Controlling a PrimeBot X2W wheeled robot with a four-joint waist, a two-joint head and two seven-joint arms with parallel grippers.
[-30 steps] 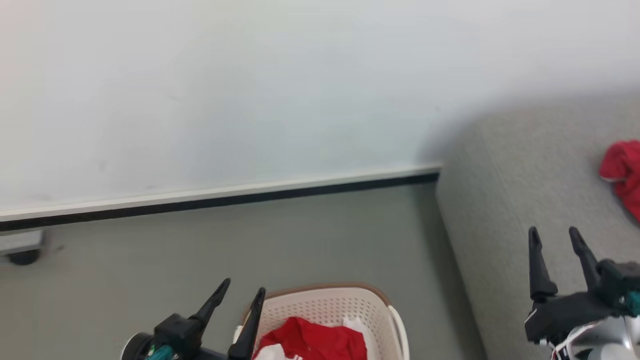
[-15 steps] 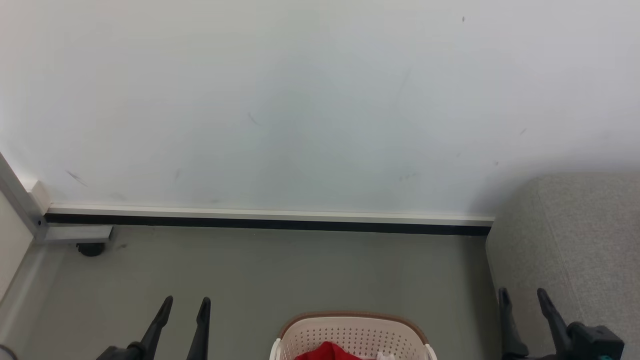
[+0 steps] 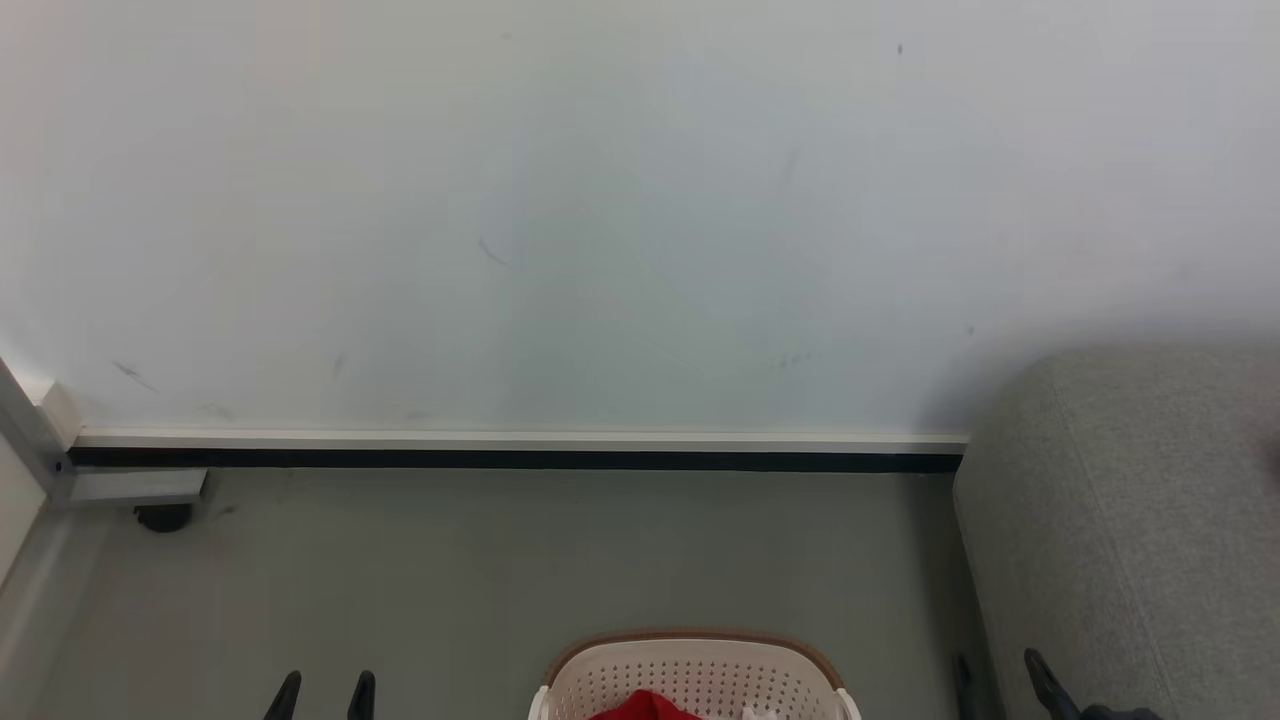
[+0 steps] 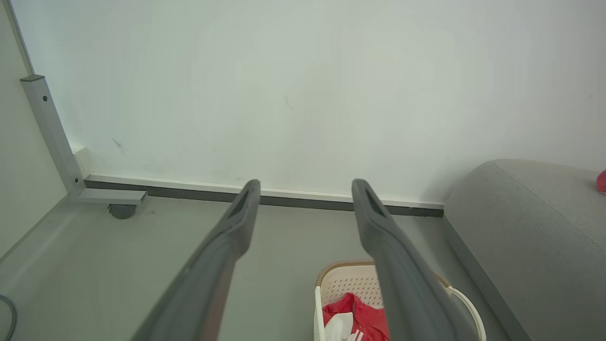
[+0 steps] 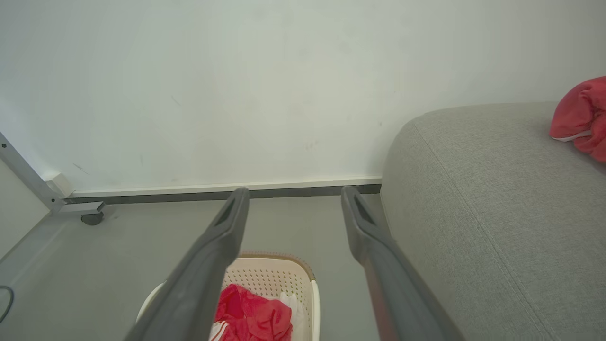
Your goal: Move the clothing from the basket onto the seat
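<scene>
The cream perforated basket [image 3: 690, 668] with a brown rim stands on the grey floor at the bottom of the head view. Red clothing [image 3: 645, 708] with white trim lies inside it [image 5: 251, 312]. The grey seat [image 3: 1150, 520] rises to the basket's right. Another red garment [image 5: 580, 118] lies on the seat, and its edge shows in the left wrist view [image 4: 602, 181]. My left gripper [image 3: 323, 695] is open and empty, left of the basket and above it [image 4: 305, 189]. My right gripper [image 3: 998, 675] is open and empty between the basket and the seat [image 5: 293, 194].
A white wall with a dark baseboard [image 3: 500, 458] runs behind the basket. A grey metal frame leg on a caster [image 3: 160, 515] stands in the left corner. A dark cable [image 4: 7, 312] lies on the floor at the far left.
The head camera has swung left and up, so the basket, the seat and both grippers sit lower in view and the garment on the seat has left it. Both grippers stay open.
</scene>
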